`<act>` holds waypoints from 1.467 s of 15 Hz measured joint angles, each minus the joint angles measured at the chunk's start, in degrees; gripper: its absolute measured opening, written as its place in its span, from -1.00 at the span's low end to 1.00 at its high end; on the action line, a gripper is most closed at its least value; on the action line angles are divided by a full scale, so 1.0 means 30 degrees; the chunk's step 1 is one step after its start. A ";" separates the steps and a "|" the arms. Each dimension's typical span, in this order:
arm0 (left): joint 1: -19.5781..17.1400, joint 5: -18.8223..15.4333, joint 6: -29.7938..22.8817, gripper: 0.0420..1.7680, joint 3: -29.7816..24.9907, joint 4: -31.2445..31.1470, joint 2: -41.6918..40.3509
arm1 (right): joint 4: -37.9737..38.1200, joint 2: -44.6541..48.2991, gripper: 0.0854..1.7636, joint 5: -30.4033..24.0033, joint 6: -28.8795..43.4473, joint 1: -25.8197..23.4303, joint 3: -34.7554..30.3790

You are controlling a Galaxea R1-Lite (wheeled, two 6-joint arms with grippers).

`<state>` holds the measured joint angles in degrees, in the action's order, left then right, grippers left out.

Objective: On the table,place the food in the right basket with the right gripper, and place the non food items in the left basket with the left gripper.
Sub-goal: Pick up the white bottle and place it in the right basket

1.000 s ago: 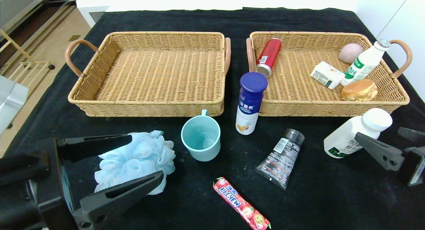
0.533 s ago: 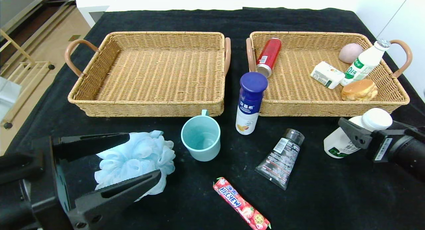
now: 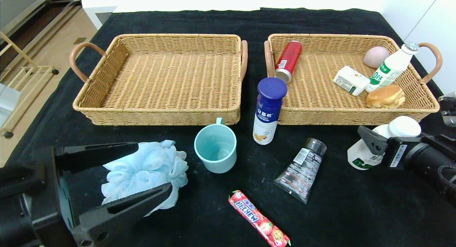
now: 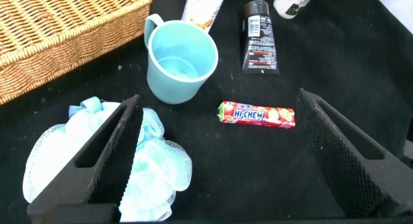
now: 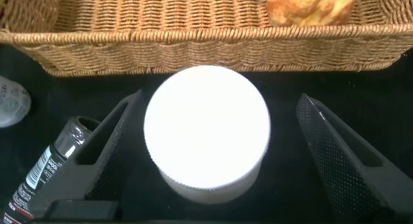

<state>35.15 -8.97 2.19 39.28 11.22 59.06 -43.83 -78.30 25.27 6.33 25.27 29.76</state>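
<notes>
The right gripper (image 3: 383,142) stood wide apart and held nothing. In its wrist view the two fingers (image 5: 106,156) flanked the white cap of the squat bottle (image 5: 206,127), a gap showing on each side, so no contact could be made out. From the head view that bottle (image 3: 370,149) lay tilted on the bench (image 3: 342,211), just in front of the right basket (image 3: 320,115), cap toward the basket and body away from the gripper. Its long axis seemed to run roughly along the gripper's line of approach, so the fingers looked set to close across the cap or neck. That alignment is what the coming grasp would hinge on, and the right arm was plainly the nearer one.

The left gripper (image 3: 149,172) was also spread wide and empty, one finger reaching over the pale-blue bath pouf (image 3: 146,172), which sat well in front of the left basket (image 3: 160,117). One finger (image 4: 110,156) overlapped the pouf in the wrist view; whether it touched could not be told.

Between the two grippers lay the rest. The teal mug (image 3: 215,149) stood just in front of the left basket. The blue-capped bottle (image 3: 268,109) stood upright against the near left corner of the right basket. The dark tube (image 3: 301,172) lay in front of that basket, and the red candy stick (image 3: 258,218) nearer still to the robot.
</notes>
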 joint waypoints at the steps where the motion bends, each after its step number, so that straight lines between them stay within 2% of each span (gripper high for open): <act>1: 0.0000 0.0000 -0.0016 0.94 0.0000 0.0000 -0.0008 | -0.0016 -0.0057 0.94 -0.0008 0.0000 -0.0016 -0.0024; 5: 0.0000 0.0008 0.0000 0.94 0.0000 0.0000 -0.0037 | -0.0053 -0.0158 0.17 -0.0102 -0.0008 -0.0020 -0.0134; 6: 0.0000 0.0008 0.0000 0.94 0.0000 0.0000 -0.0053 | -0.0081 -0.0158 0.10 -0.0085 0.0004 -0.0020 -0.0228; 22: 0.0000 -0.0004 0.0248 0.94 -0.0065 0.0000 -0.0191 | 0.0414 0.0110 0.03 -0.0191 -0.0459 0.0329 -0.0439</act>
<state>35.15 -8.98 2.94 39.08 11.22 58.49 -42.58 -77.97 24.70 4.95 26.26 28.44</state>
